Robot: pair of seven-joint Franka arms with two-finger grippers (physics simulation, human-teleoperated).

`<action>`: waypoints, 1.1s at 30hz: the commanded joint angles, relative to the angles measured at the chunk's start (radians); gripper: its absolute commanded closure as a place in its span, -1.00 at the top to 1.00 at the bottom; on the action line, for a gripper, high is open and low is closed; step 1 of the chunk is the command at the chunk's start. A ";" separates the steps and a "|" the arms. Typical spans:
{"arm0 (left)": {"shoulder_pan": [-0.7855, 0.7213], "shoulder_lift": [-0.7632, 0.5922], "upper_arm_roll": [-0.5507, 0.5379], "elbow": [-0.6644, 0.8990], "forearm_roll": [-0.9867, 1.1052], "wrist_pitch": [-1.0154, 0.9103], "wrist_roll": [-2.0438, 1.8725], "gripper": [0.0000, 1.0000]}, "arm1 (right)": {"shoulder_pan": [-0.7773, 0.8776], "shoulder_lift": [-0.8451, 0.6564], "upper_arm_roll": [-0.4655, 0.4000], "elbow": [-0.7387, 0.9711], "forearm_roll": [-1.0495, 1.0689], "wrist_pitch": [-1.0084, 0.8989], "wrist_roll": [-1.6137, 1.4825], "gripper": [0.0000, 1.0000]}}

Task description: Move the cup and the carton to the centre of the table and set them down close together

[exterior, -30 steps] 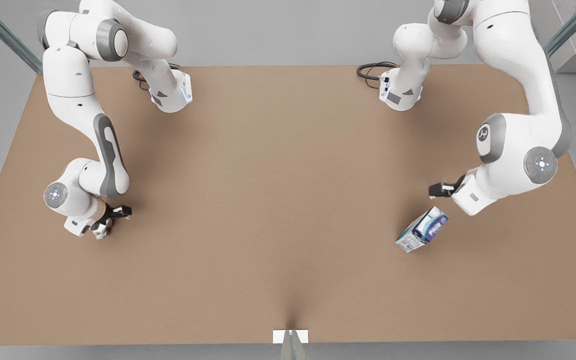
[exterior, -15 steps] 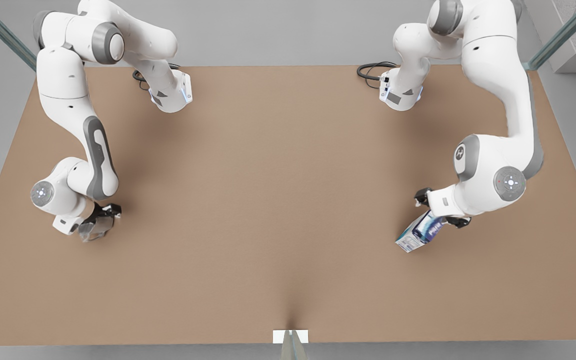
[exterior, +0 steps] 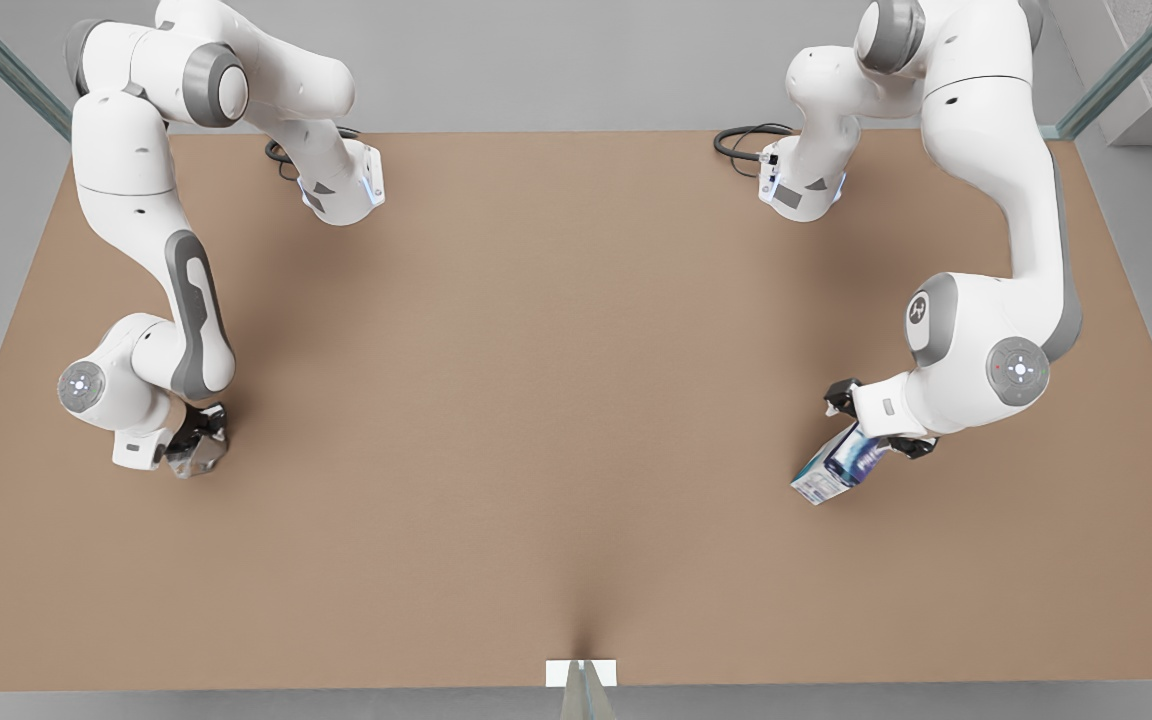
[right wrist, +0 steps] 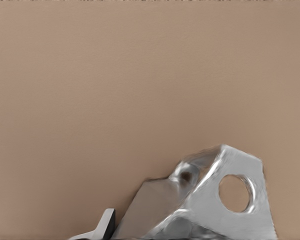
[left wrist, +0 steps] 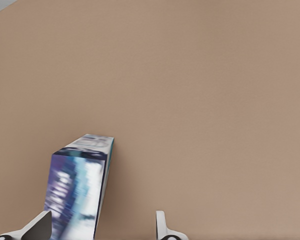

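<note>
Since 0.5 s ago, right gripper (exterior: 198,440) has been tucked in over cup (exterior: 192,459) at front view's left; grip cannot be told. Left gripper (exterior: 874,420) is spread wide astride carton (exterior: 834,468), front view's right, on table (exterior: 556,400).

Front view: high, looking down over the whole table (exterior: 556,400).
Left wrist view: close above the carton (left wrist: 80,187), also in front view.
Right wrist view: close above the cup (right wrist: 210,200), also in front view.

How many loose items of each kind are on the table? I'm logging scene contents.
Cup: 1, at the right gripper
Carton: 1, at the left gripper
Total: 2, both on the table.
</note>
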 commanded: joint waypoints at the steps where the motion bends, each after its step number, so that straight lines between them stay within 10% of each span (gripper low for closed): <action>1: 0.000 0.000 0.000 0.000 -0.001 -0.001 0.000 1.00 | 0.000 -0.001 0.000 0.000 0.000 0.001 0.000 -0.57; 13: -0.036 0.044 -0.006 0.020 -0.027 0.039 -0.015 1.00 | 0.022 -0.142 0.017 0.002 0.000 -0.128 0.143 -0.57; 20: 0.014 0.052 0.005 0.024 -0.021 0.040 -0.003 1.00 | 0.012 -0.209 0.460 0.024 -0.078 -0.239 0.923 -0.57; 27: 0.035 0.087 0.005 0.023 -0.027 0.075 0.000 1.00 | 0.351 0.355 0.604 0.880 -0.336 -0.435 1.700 -0.57; 33: 0.044 0.098 0.005 0.021 -0.026 0.075 -0.003 1.00 | 0.520 0.642 0.647 1.111 -0.558 -0.187 1.859 -0.57</action>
